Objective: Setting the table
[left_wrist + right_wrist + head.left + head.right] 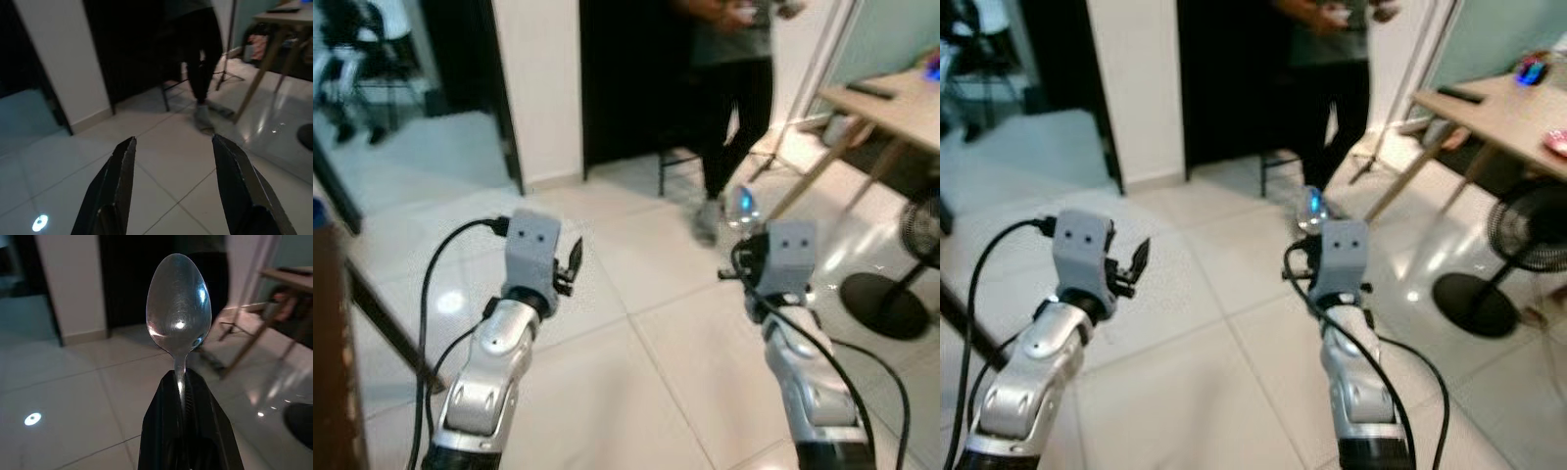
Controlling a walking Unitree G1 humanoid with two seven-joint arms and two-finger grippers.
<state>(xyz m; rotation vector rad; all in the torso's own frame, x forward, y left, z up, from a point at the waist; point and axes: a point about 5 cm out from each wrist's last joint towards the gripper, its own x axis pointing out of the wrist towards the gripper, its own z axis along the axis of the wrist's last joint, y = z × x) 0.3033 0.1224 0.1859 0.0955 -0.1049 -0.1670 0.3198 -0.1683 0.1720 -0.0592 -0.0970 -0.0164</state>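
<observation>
Spoon (179, 308) stands bowl-up in the right gripper (182, 382), whose black fingers pinch its handle, held out above the white tiled floor (636, 294). The left gripper (171, 152) hangs alongside with its fingers spread apart and nothing between them. Ahead, a person (734, 108) stands near the wooden table (891, 108).
</observation>
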